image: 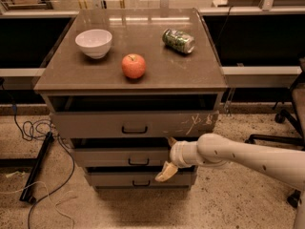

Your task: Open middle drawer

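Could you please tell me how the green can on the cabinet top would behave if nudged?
The green can lies on its side, so it would probably roll. It looks slightly crumpled, so perhaps empty and light. The gripper is down at the middle drawer, away from it.

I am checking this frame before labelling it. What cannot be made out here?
Camera view:
- Right part of the middle drawer front: hidden behind the gripper in front of it.
- Inside of the top drawer: too dark.
- Label of the can: too small to read.
- Rest of the arm: cut off by the right edge.
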You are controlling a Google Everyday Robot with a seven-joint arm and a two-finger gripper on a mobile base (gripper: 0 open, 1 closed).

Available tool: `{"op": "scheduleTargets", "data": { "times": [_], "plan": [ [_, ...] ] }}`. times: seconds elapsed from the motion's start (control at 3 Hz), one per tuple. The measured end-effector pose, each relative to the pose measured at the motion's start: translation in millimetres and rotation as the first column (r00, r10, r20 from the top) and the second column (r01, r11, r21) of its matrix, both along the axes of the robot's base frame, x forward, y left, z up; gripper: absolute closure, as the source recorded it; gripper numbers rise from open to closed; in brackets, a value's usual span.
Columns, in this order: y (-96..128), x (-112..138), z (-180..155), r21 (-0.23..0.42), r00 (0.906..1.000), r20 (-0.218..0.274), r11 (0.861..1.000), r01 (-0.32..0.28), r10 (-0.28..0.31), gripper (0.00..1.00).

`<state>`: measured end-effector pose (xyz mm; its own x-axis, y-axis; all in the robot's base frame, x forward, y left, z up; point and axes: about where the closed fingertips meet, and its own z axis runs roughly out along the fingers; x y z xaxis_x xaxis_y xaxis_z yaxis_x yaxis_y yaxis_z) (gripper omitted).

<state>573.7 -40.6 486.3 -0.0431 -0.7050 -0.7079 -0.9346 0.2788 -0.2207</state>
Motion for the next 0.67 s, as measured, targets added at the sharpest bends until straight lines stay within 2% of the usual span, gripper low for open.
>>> {"op": "scheduleTargets", "data": {
  "times": [0.33, 0.67],
  "plan": [
    [0.2, 2.5, -2.4, -0.002, 0.9999, 0.012, 1.0, 0.003, -0.003, 0.0],
    [-18.1, 20.4, -36.5, -0.02, 0.9975, 0.028, 0.998, 0.066, -0.065, 0.0]
  ]
}}
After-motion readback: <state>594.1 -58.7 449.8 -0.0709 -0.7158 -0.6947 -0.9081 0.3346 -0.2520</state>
